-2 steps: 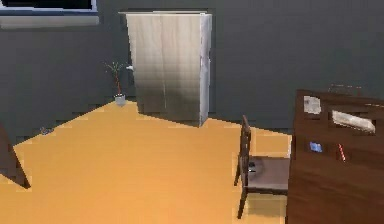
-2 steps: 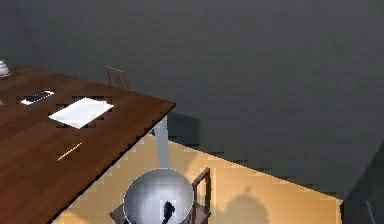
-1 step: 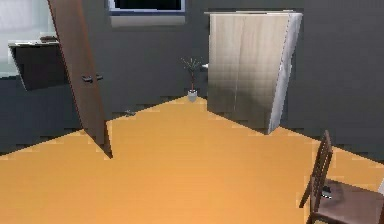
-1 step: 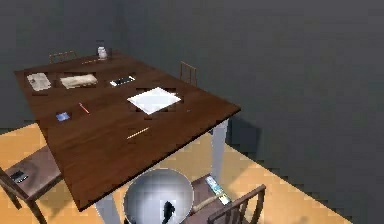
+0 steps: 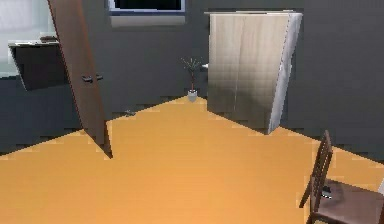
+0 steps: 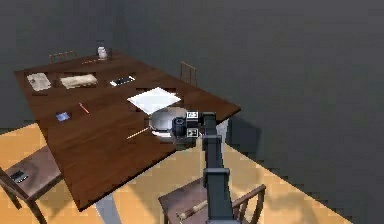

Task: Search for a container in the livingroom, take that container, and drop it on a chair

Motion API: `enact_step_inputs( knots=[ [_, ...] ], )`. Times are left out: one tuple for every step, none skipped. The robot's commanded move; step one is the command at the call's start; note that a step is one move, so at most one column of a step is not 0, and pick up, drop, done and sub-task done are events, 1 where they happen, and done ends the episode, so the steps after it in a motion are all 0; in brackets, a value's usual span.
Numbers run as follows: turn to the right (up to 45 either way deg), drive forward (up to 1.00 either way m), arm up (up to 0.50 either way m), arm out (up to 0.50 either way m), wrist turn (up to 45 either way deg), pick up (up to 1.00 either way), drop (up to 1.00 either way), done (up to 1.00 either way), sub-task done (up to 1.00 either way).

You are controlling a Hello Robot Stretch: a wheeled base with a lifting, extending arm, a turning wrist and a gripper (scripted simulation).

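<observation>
Nearest in the arm side view, a wooden chair [image 6: 182, 207] stands at the bench's [image 6: 100, 125] near edge, and the arm [image 6: 214, 165] rises past it. A round grey container [image 6: 160, 120] sits on the bench by that edge; being round, it shows no long axis or heading. The end effector [image 6: 174, 128] is at it, and I cannot tell whether it grasps anything. White paper [image 6: 152, 98] lies farther in on the bench. The forward view brings a door [image 5: 80, 70], wardrobe [image 5: 250, 65], potted plant [image 5: 190, 78] and another chair [image 5: 335, 190].
</observation>
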Motion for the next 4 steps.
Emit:
enact_step_inputs(
  knots=[
    [0.0, 0.00, 0.00, 0.00, 33.0, 0.00, 0.00, 0.00, 0.00],
    [0.0, 0.00, -0.24, 0.00, 0.0, 0.00, 0.00, 0.00, 0.00],
    [0.0, 0.00, -0.32, 0.00, 0.0, 0.00, 0.00, 0.00, 0.00],
    [0.0, 0.00, 0.00, 0.00, 0.0, 0.00, 1.00, 0.00, 0.00]
  ],
)
